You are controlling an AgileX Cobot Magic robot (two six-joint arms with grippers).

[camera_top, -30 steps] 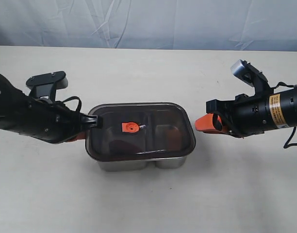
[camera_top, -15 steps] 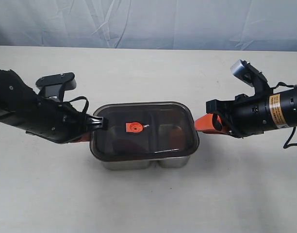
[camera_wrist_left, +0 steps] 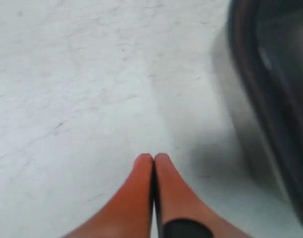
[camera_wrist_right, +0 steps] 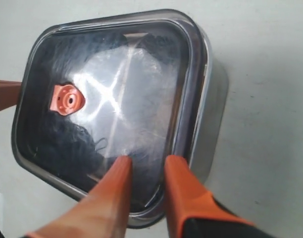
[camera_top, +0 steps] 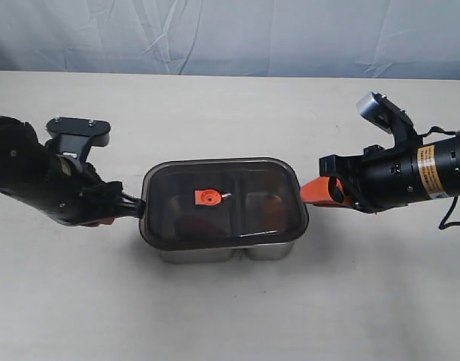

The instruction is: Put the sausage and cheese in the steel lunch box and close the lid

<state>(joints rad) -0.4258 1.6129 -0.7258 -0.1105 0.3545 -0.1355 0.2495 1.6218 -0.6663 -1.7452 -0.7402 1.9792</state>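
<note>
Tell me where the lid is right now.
The lid lies on the steel lunch box at the middle of the exterior view, between the left gripper and the right gripper.

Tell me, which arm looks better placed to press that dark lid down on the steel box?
Probably the right. The right gripper hangs by the lid, jaws apart and pointing at it. The left gripper is shut, low over the table beside the steel lunch box.

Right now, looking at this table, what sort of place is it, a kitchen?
Probably a robot test bench, not a kitchen: a plain pale table before a wrinkled cloth backdrop, and a left arm and right arm flanking one steel lunch box under its lid.
</note>
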